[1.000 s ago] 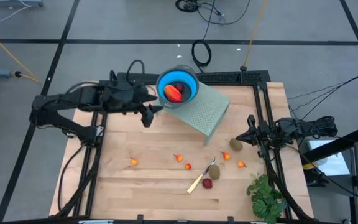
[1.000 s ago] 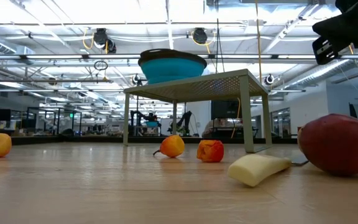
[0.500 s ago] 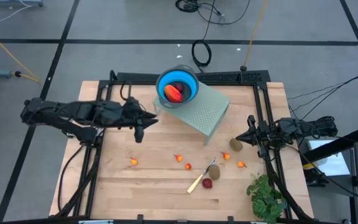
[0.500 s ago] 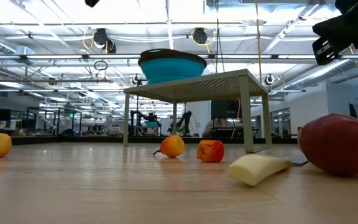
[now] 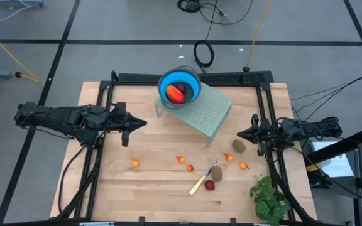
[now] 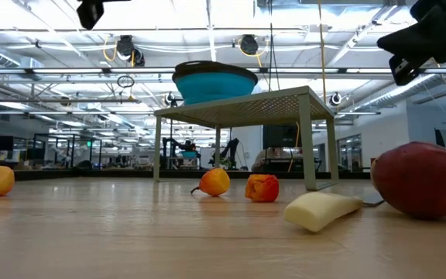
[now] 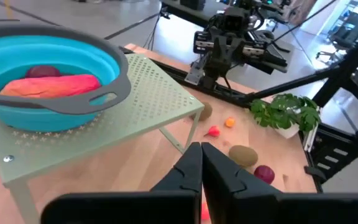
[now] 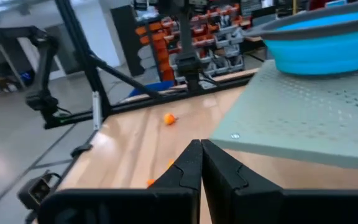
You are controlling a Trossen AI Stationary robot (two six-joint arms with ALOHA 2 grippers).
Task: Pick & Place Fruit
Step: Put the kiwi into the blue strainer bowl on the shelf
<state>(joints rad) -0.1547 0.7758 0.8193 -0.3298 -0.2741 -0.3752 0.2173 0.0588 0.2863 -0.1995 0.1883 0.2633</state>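
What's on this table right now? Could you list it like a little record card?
Bowl: blue bowl on a pale green perforated stand, holding a long red-orange piece and a dark red ball
Loose fruit: small orange-red pieces, two brownish-green ovals, a dark red ball beside a knife
Greenery: leafy bunch
Left gripper: shut, empty
Right gripper: shut, empty

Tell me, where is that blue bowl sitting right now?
Seen from above, the blue bowl sits on one corner of the pale green perforated stand at the far middle of the table, holding a long red-orange fruit and a dark red one.
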